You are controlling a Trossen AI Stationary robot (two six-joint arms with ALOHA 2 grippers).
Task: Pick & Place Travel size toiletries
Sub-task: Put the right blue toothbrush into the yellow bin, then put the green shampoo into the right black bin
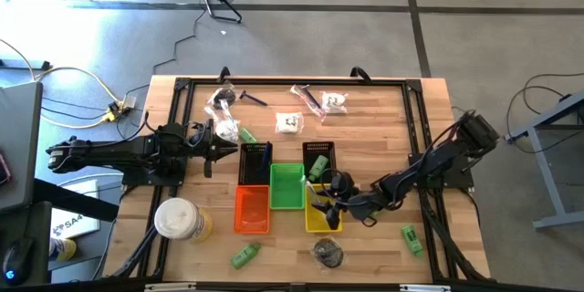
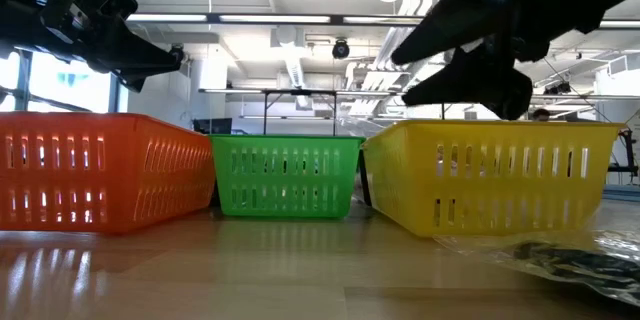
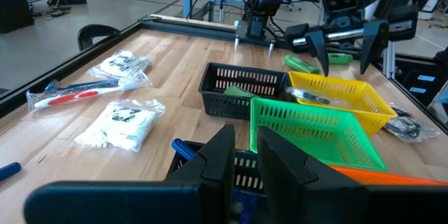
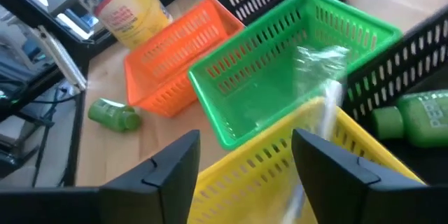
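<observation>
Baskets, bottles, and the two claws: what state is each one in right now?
Right gripper: jaws open above the yellow basket.
Left gripper: jaws nearly closed, empty.
Yellow basket: clear-wrapped stick inside.
Green basket: empty.
Orange basket: empty.
Green bottle: lying on table.

Green bottle (image 1: 245, 255) lies flat on desk (image 1: 383, 119) near front edge, before orange basket (image 1: 252, 210). Second green bottle (image 1: 411, 238) flat at front right. Third green bottle (image 1: 318, 167) in right black basket (image 1: 318, 151). Clear-wrapped slim stick (image 4: 323, 115) tilted over yellow basket (image 4: 280, 157) rim. White wrapped pieces (image 1: 289, 122) and wrapped toothbrush (image 3: 70, 96) scattered along far side. Dark wrapped piece (image 1: 328, 254) at front edge.
</observation>
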